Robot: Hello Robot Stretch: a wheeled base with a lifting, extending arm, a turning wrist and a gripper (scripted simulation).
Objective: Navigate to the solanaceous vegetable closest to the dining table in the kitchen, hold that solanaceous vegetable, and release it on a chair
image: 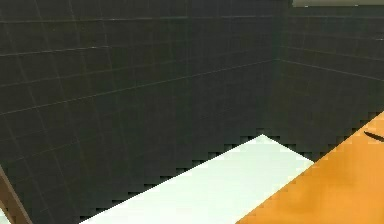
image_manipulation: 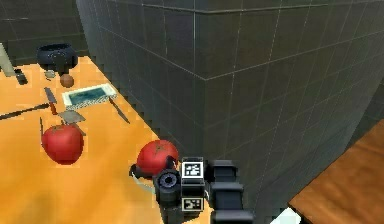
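Here, in the arm side view, an orange wooden countertop [image_manipulation: 30, 190] fills the left, ending against a dark grey tiled wall block [image_manipulation: 260, 80]. A glossy round red tomato [image_manipulation: 155, 155] lies on the countertop near its right edge. The gripper [image_manipulation: 160, 183] sits at that tomato's near side, at the end of the dark square arm [image_manipulation: 232, 205]. With the tomato resting on the surface right at the fingers, I cannot tell whether the claw holds anything or how it is set.

A second round red tomato [image_manipulation: 62, 143] lies further left, well apart from the first. Beyond it are a flat white rectangular tray [image_manipulation: 88, 95], a small grey-bladed knife [image_manipulation: 50, 98] and a small brown round thing [image_manipulation: 67, 78]. A dark round pot [image_manipulation: 55, 52] stands at the far end. A brown wooden surface [image_manipulation: 350, 190] shows at the near right.

In the forward view, the dark tiled wall [image: 150, 80] stands ahead, with a white floor strip [image: 230, 185] beneath it and the orange countertop's edge [image: 340, 190] at the near right.
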